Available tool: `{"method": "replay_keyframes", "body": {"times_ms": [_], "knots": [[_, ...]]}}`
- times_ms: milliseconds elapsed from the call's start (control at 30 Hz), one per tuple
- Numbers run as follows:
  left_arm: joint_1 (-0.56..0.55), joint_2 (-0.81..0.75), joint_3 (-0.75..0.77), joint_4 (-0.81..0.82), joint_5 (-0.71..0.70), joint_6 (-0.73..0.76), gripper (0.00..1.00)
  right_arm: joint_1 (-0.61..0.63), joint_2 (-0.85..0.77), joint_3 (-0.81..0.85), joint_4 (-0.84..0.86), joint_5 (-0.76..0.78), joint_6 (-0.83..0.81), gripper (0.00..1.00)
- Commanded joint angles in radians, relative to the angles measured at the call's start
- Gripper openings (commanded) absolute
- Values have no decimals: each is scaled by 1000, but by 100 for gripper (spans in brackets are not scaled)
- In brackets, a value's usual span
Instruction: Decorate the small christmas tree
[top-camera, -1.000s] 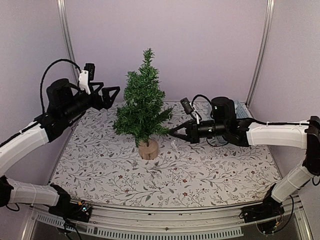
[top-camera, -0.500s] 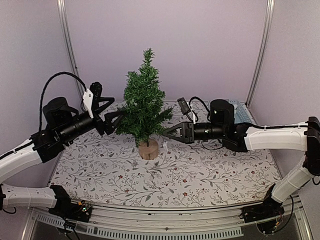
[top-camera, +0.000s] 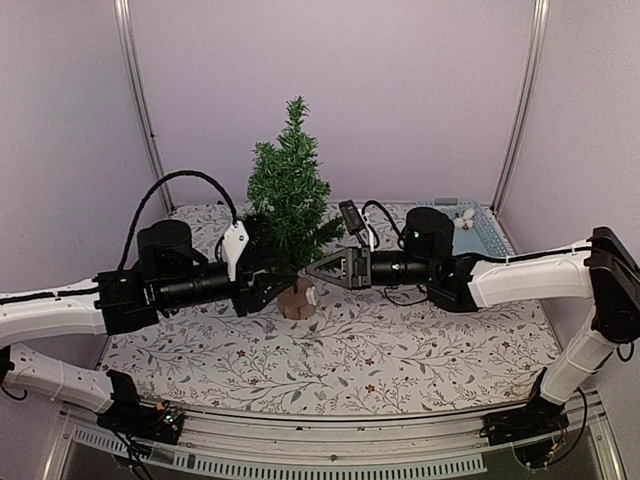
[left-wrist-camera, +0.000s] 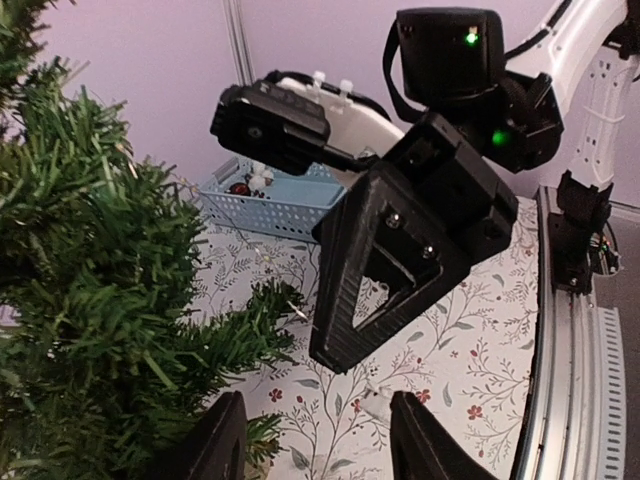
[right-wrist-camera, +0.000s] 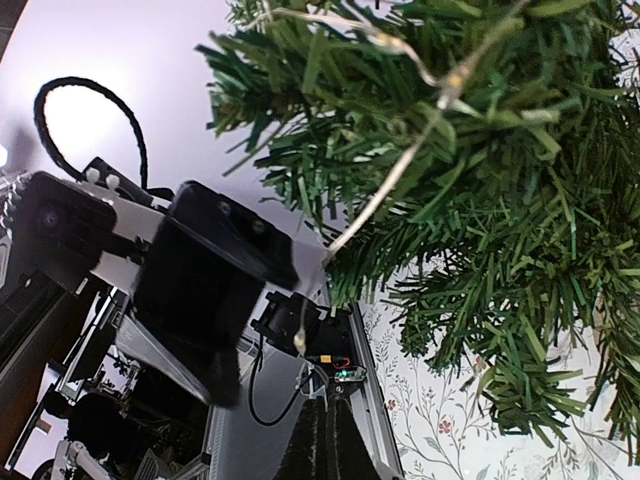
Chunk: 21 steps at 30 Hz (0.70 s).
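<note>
1. Table (top-camera: 420, 350): covered with a floral-print cloth. A metal rail (top-camera: 330, 438) runs along its near edge.

2. Left arm (top-camera: 60, 315): stretches low across the cloth from the left side toward the centre, nearly level.

3. Right arm (top-camera: 530, 272): stretches in from the right side, also nearly level, so the 2 arms face each other across the tree.

4. Tree (top-camera: 288, 195): stands upright at mid-table, toward the back, between the 2 grippers. Its pale stump (top-camera: 297, 302) rests on the cloth.

5. Basket (top-camera: 480, 228): blue, slotted, at the far right corner of the table, well apart from the tree. It holds small items, too small to identify.

6. Left gripper (left-wrist-camera: 315, 430): sits at the tree's lowest branches, just left of the stump. Jaws stand apart at a middling width, and cloth and some needles show in the gap. The left finger (left-wrist-camera: 222, 440) touches the needles.

7. Right gripper (top-camera: 312, 270): sits just right of the tree at lower-branch height, pointing at it. Jaws are pressed fully together to a point.

8. Wire (right-wrist-camera: 395, 170): thin, with tiny lights, draped over the branches and running down toward the right gripper's tips. I cannot tell whether the tips pinch it.
</note>
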Motion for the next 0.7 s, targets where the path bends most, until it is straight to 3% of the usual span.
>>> {"method": "replay_keyframes", "body": {"times_ms": [0, 167, 300, 367, 500, 667], "knots": [[-35, 47, 16, 6, -35, -39, 50, 16, 20, 33, 114, 4, 50, 1], [-36, 52, -11, 50, -29, -78, 52, 26, 25, 38, 145, 15, 68, 0], [-40, 53, -28, 81, -39, -129, 66, 31, 30, 46, 147, 27, 60, 1], [-40, 59, -29, 92, -46, -140, 67, 33, 41, 52, 152, 25, 62, 0], [-43, 87, -20, 90, -51, -153, 60, 44, 56, 59, 165, 30, 64, 0], [-44, 83, -22, 86, -51, -151, 40, 46, 60, 64, 168, 32, 64, 0]]}}
